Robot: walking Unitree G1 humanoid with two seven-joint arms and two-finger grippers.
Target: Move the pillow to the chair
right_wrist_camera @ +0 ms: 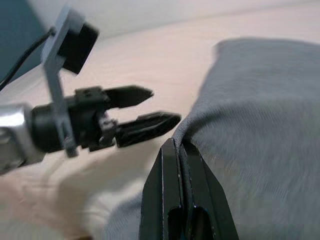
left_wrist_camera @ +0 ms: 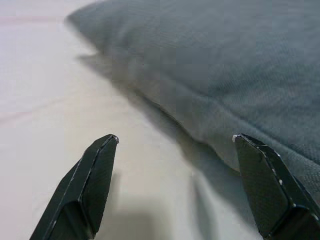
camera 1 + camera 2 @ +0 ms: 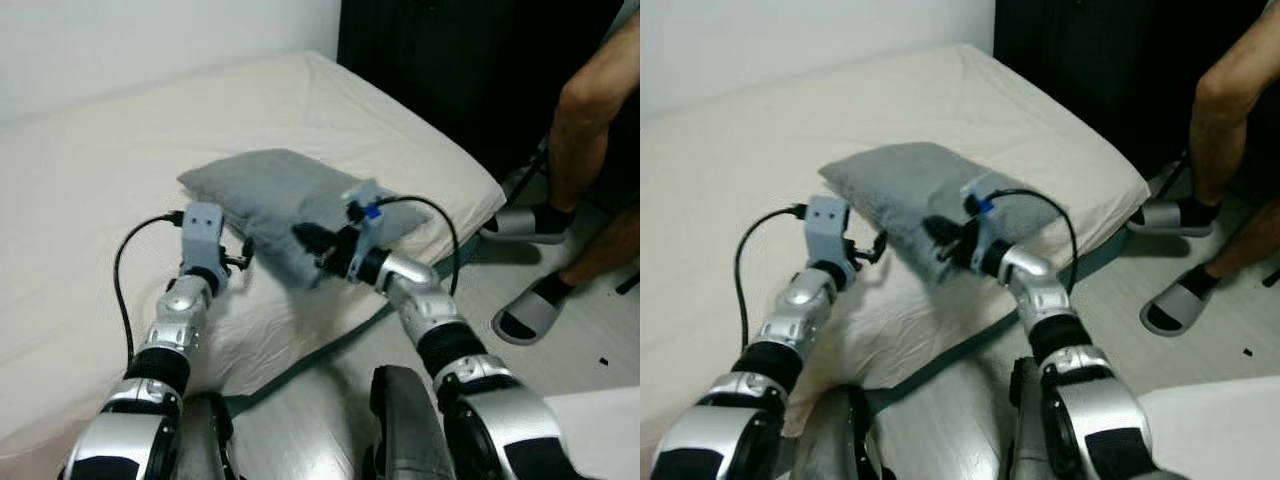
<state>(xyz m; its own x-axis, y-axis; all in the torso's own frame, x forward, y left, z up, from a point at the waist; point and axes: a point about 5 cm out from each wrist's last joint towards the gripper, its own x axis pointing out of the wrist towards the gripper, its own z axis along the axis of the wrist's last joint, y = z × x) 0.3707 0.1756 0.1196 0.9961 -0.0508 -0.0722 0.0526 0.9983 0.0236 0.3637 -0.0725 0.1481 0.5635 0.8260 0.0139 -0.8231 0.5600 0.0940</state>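
Observation:
A grey pillow (image 3: 270,195) lies on the cream bed (image 3: 120,150), near the bed's right edge. My right gripper (image 3: 305,240) is at the pillow's near corner, and in the right wrist view its fingers (image 1: 175,165) are pressed together with the pillow's edge (image 1: 260,130) pinched at the tips. My left gripper (image 3: 243,256) hovers just above the sheet beside the pillow's near-left side. Its fingers (image 2: 95,175) stand wide apart, and one tip is close to the pillow (image 2: 225,65) without holding it.
A person's bare legs in grey slides (image 3: 530,310) stand on the pale floor to the right of the bed. A dark wardrobe (image 3: 450,60) rises behind the bed's far right corner. A white surface (image 3: 600,420) shows at the bottom right.

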